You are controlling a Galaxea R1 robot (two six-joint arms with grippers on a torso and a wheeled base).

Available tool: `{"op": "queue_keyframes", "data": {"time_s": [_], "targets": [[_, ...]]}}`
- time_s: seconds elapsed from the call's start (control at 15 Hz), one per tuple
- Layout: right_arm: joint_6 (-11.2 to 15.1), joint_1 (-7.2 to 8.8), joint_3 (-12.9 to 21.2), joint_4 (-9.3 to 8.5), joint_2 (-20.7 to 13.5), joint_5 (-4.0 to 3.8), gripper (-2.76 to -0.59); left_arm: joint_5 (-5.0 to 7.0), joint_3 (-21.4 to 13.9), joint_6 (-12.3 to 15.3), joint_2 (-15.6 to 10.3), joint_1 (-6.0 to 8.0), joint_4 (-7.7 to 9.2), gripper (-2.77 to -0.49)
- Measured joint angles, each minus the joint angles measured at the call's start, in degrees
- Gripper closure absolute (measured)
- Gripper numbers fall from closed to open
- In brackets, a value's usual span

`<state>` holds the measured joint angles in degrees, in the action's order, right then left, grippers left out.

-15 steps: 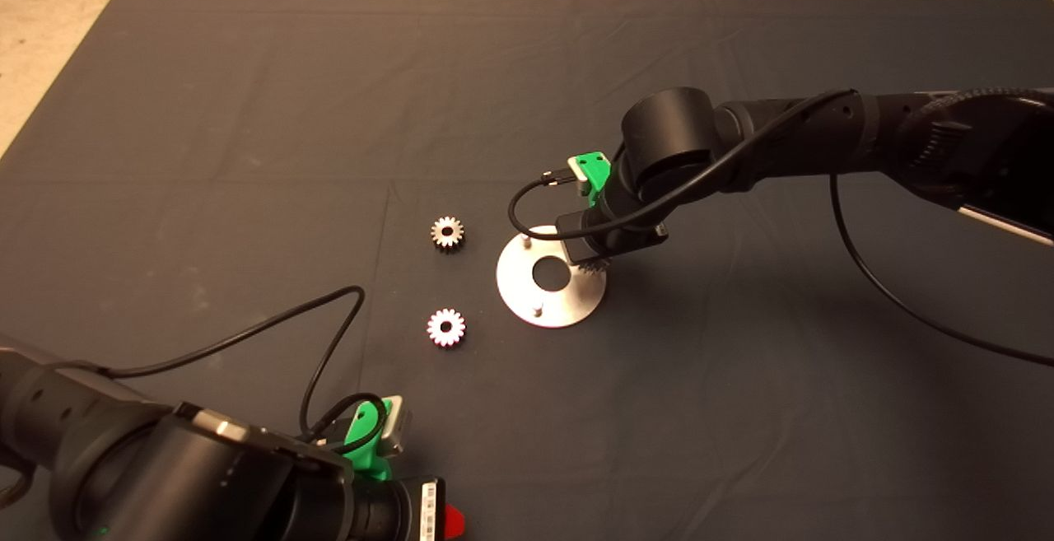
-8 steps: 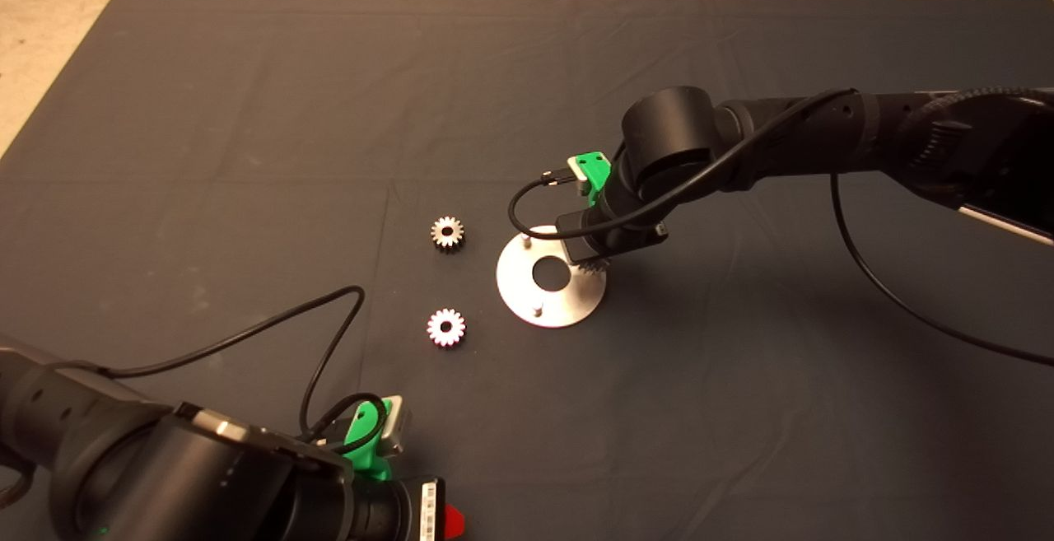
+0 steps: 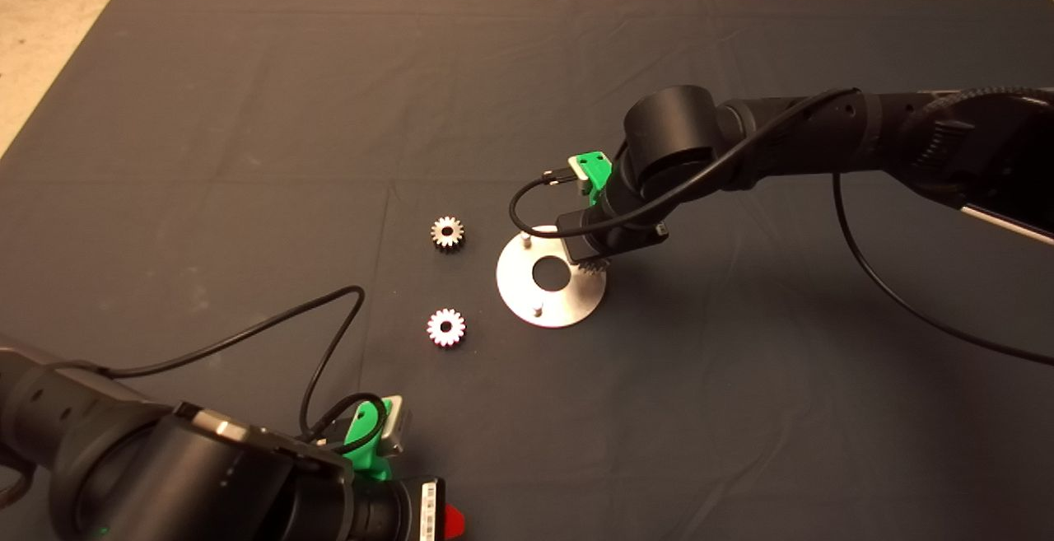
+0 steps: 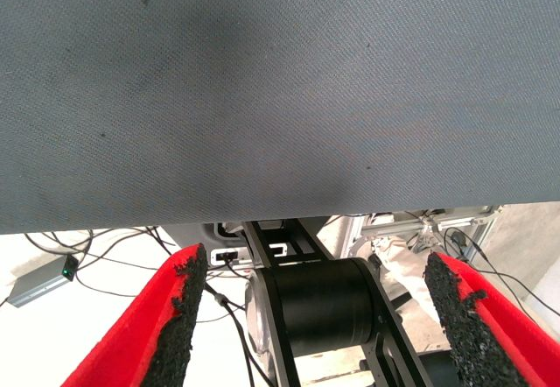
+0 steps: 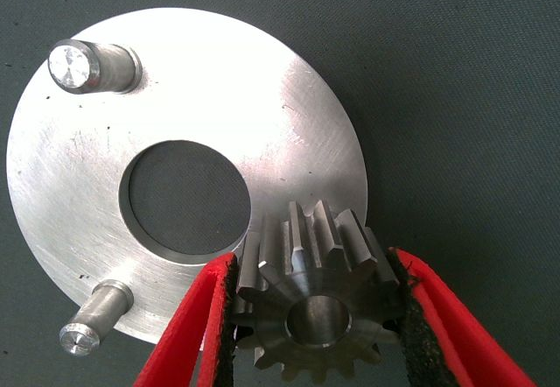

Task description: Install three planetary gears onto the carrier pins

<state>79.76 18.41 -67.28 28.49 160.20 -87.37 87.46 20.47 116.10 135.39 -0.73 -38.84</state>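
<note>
The right hand [image 5: 317, 321] is pinching a gear [image 5: 319, 295] between its red fingers [image 5: 188, 330], holding it flat over the rim of the disc [image 5: 280, 133] on the side nearest the right arm. Two pins are standing bare in the right wrist view, one [image 5: 92, 65] at the far edge and one [image 5: 92, 321] beside the left finger; the third is hidden, most likely under the gear. To do this step well, the bore should be sitting squarely over that hidden pin before anything goes down, and the gear should be kept level so it is not cocking and jamming on the peg. A slow, straight descent is what this calls for, with the grip loosened only once the gear is resting on the disc. Whether the bore is already threaded on the pin cannot be told.

In the head view the right arm is reaching in from the right, its wrist bent down steeply over the disc [image 3: 527, 298] so the hand is pointing nearly straight at the table [image 3: 247, 96]. Two more gears are lying loose on the mat left of the disc, one [image 3: 447, 232] farther back and one [image 3: 446, 327] nearer. The left hand [image 4: 319, 313] is waiting at the lower left edge, fingers about half open and holding nothing.
</note>
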Motion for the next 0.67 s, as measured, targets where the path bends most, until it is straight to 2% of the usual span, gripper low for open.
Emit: {"op": "queue_keyframes", "data": {"time_s": [0.27,0.67], "targets": [[0.00,0.02,0.57,0.01,-1.18,0.60,-1.04,0.00,0.00,0.00,0.00,0.00,0.00,-1.75],[0.02,0.05,1.07,0.04,-1.95,0.40,-1.05,-0.02,0.00,0.00,0.00,0.00,0.00,-1.75]]}}
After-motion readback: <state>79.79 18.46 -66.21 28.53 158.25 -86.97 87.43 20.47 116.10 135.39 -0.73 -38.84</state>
